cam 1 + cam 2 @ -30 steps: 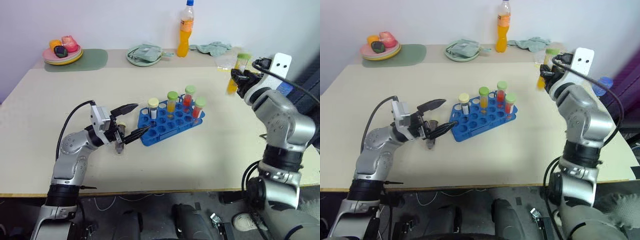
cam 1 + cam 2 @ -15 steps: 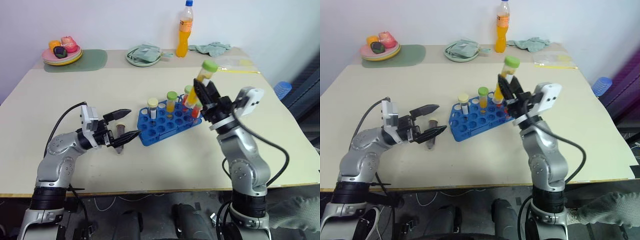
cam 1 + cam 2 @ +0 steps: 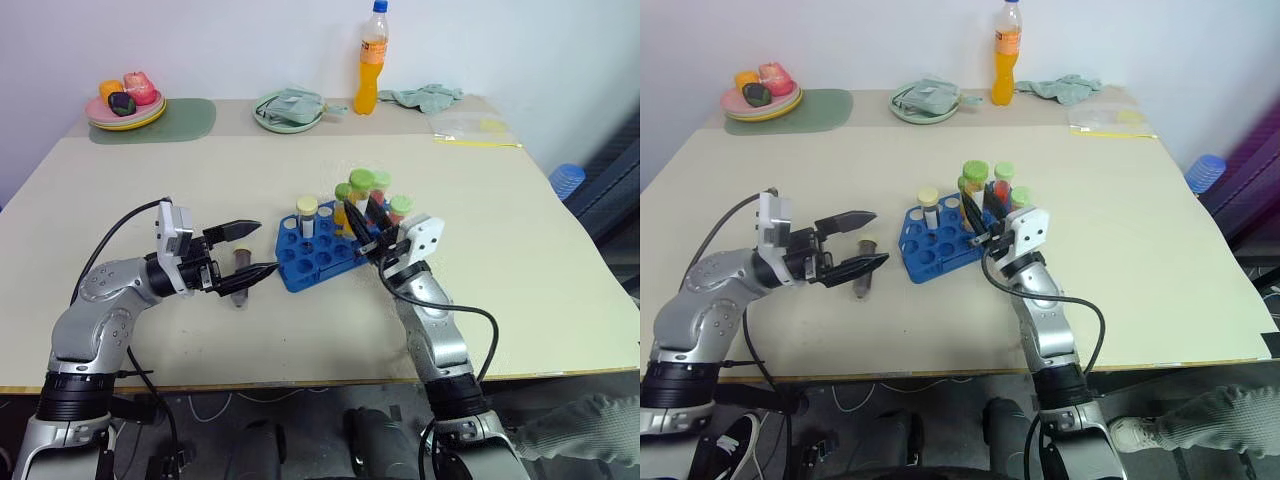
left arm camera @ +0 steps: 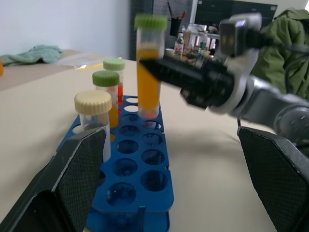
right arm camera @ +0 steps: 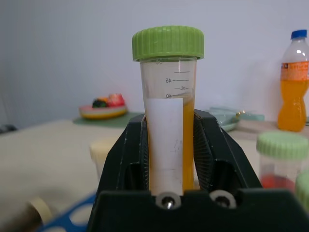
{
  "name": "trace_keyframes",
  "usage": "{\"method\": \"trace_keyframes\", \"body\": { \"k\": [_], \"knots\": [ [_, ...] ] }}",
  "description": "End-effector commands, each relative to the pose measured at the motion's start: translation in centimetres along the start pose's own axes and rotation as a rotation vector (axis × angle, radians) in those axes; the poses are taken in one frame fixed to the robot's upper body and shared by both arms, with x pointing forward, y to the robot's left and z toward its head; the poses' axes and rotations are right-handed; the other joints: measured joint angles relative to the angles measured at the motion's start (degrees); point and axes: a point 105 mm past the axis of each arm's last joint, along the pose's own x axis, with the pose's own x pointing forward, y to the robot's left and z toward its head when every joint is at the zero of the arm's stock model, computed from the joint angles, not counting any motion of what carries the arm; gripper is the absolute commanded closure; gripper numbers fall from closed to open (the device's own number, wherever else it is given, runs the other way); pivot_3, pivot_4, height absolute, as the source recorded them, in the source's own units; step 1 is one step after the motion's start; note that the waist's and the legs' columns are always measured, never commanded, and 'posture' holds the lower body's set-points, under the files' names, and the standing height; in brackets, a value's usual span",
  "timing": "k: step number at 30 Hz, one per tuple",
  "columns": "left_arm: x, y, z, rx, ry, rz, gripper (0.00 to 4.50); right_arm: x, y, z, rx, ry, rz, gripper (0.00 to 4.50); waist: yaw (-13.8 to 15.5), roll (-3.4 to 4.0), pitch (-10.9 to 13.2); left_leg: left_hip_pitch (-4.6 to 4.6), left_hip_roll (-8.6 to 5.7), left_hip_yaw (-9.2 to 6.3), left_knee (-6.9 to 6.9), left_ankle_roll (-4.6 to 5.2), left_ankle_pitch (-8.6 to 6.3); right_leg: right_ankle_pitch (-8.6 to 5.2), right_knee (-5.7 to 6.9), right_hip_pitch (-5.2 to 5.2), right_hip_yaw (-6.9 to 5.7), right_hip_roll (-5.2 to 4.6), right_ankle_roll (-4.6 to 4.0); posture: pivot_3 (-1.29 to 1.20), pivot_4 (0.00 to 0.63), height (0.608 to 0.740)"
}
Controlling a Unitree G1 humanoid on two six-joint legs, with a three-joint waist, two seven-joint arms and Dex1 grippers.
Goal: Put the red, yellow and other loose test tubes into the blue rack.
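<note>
Far left: left gripper (image 3: 268,247), level and spread wide, grasping nothing. Just under its fingers, 1 loose tube (image 3: 238,276) lying on the table (image 3: 150,180), beside the rack's left end and not yet picked up.

Centre: blue rack (image 3: 310,268) with 4 tubes seated, 3 along its far side and 1 at its right end nearer the front (1 cream-capped (image 3: 306,212), 3 green-capped), most holes free.

Right of centre: right gripper (image 3: 362,228) clenched on the green-capped yellow tube (image 5: 168,96), held near upright among the seated ones, tip down at the holes. Cannot tell whether the tip has entered a hole.

Step in hand, as a judgement: seating this yellow tube. To do it well:
- Bring the tube fully vertical before lowering; a lean would likely catch the tip on a hole's rim.
- Pick a free hole with room around it, since the fingers stand very close to the neighbouring green caps and could knock them.
- Lower slowly and straight, watching for the rack to slide or lift.
- Release only once the tube sits on its own, then draw straight up and away.
- Keep the left gripper clear of the rack's end meanwhile.
</note>
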Motion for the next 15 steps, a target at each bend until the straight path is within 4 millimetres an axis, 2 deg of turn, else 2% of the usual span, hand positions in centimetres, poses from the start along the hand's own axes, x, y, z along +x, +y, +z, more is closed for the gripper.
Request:
{"method": "trace_keyframes", "body": {
  "k": [1,15],
  "knots": [
    [-0.3,-0.2,1.2,0.050,-0.014,0.003,0.00,0.2,-0.5,1.2,-0.035,-0.071,-0.010,3.64,0.0,0.00,0.0,0.00,0.00,0.00,0.00,0.00,0.00,0.00,0.01,0.00,0.00,0.00,0.00,0.00,0.150,0.740],
    [-0.1,0.0,1.2,0.056,-0.017,-0.005,0.00,-1.0,-0.8,-0.3,-0.047,-0.033,-0.037,3.64,0.0,0.00,0.0,0.03,0.00,0.00,0.00,0.00,0.00,0.00,0.02,0.01,0.01,-0.01,0.00,0.00,0.150,0.740]
  ]
}}
